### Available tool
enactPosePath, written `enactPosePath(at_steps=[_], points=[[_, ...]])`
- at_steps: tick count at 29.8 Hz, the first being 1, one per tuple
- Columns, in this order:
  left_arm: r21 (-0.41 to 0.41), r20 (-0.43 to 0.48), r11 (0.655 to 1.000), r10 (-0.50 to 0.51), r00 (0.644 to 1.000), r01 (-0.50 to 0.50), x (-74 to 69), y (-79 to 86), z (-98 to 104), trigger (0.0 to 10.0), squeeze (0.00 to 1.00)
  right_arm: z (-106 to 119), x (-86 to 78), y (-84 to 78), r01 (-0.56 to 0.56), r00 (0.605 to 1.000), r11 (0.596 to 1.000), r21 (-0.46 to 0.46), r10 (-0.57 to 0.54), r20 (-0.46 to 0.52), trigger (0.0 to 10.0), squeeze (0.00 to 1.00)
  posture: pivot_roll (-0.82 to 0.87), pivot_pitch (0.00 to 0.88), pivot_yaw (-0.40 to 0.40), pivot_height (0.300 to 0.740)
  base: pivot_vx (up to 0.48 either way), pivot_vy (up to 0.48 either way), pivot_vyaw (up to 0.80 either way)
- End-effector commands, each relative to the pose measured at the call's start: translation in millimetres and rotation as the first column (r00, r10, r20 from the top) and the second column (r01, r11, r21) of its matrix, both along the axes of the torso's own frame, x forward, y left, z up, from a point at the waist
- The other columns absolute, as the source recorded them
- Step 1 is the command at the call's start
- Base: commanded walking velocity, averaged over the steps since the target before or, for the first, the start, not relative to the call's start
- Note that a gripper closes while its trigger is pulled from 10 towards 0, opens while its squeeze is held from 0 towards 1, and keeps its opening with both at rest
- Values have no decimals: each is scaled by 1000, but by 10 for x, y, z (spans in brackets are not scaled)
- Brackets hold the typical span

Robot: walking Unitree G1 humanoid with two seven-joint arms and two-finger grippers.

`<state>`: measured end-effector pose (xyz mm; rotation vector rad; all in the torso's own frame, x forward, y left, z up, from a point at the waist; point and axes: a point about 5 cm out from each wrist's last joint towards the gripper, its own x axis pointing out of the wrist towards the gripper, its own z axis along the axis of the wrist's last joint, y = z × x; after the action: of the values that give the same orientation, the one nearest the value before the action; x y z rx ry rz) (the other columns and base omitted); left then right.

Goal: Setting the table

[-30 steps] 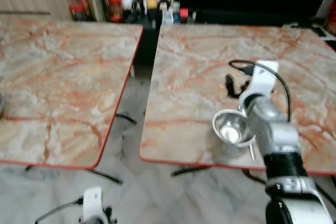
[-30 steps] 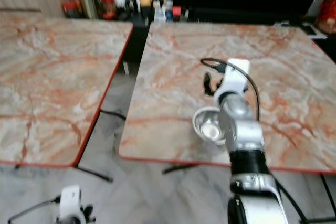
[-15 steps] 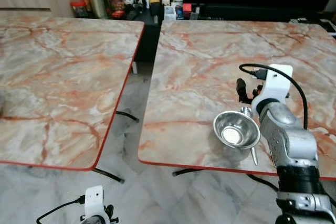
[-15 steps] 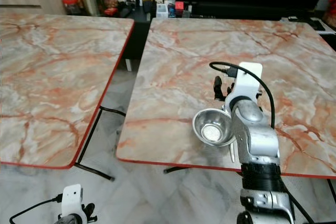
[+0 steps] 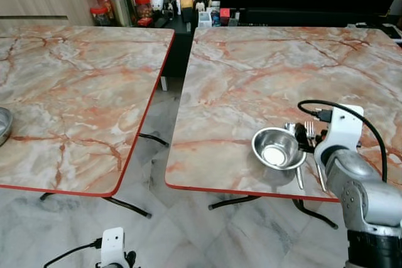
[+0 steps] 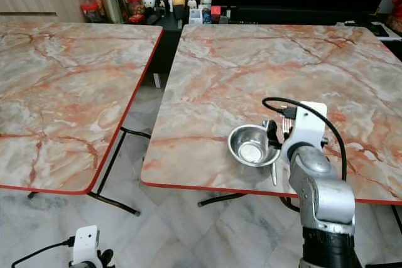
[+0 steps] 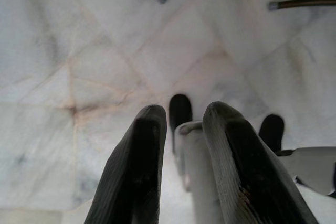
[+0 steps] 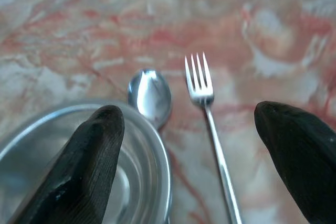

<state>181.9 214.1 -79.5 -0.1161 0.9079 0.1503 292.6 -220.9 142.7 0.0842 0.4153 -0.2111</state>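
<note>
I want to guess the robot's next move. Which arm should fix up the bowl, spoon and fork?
Probably the right. Its open tool hovers right over the spoon and fork beside the bowl. The left tool hangs low over the floor.

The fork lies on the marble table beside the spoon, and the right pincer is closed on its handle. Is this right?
Not quite. The fork does lie on the marble table beside the spoon, but the right pincer is open, its fingers spread wide above the cutlery without gripping the handle, as the right wrist view shows.
</note>
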Motion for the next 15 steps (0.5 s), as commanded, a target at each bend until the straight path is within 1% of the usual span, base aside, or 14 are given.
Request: enactPosePath(at_steps=[1,5,8,15], points=[[11,-34,1000,-19,999,20,-72,33,-30,10000,0,-6,-9,6,3,1000,1000,23,-3,0,10000,0,-110,88,19,740,0,0,0],[20,-42,1000,-14,999,15,-128,130,-32,10000,0,-8,51,90,-22,999,998,61,20,42,10000,0,-103,88,19,740,0,0,0],[22,-44,1000,-11,999,12,-147,165,-32,10000,0,-14,71,140,-39,999,997,67,37,35,10000,0,-99,94,18,740,0,0,0],[22,-49,1000,-12,999,13,-172,190,-36,10000,0,-36,108,165,-32,999,997,73,30,36,10000,0,-98,107,20,740,0,0,0]])
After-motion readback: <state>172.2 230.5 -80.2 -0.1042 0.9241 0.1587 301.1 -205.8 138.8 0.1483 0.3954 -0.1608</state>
